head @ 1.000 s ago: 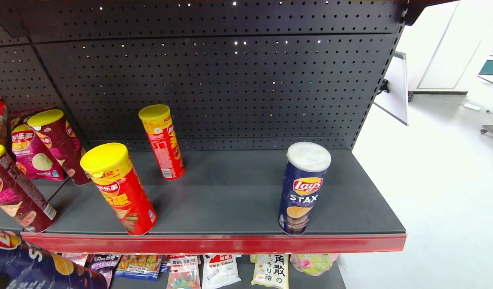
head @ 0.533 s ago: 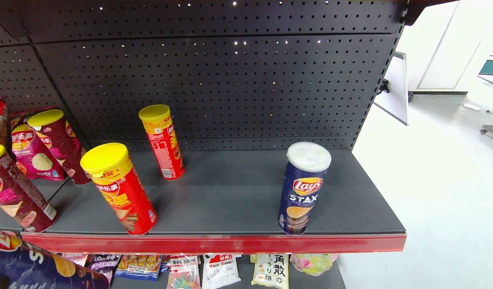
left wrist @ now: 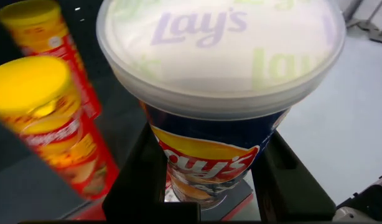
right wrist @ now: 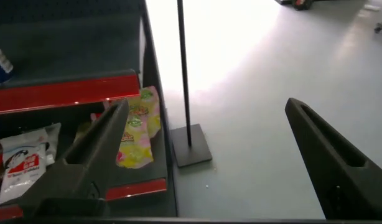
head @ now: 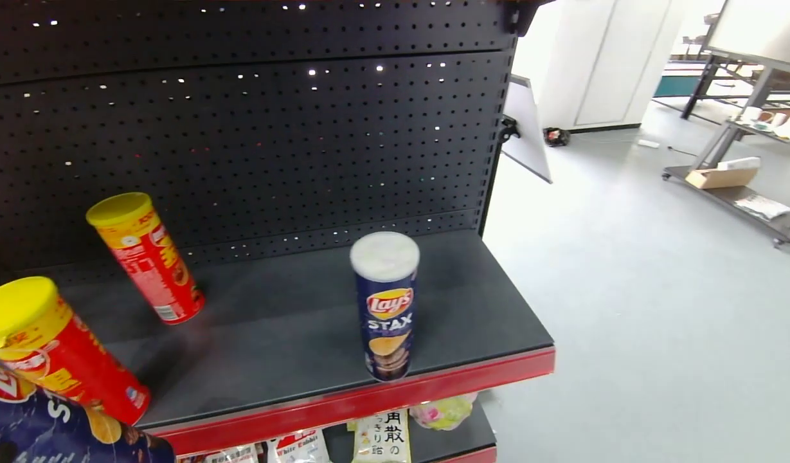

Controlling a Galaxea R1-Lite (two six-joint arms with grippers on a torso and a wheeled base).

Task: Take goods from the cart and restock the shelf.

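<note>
My head camera and both grippers have swung right. My left gripper (left wrist: 213, 186) grasps a blue can (left wrist: 219, 93) below the front-left corner of the shelf (head: 292, 321); my right gripper (right wrist: 206, 102) gapes, empty. Placing step: next I stand it beside the shelved can (head: 385, 302).

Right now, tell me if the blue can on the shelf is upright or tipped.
Upright: the blue can rests on its base on the shelf, white lid uppermost.

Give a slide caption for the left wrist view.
Left claw grips a blue can near two red cans.
</note>
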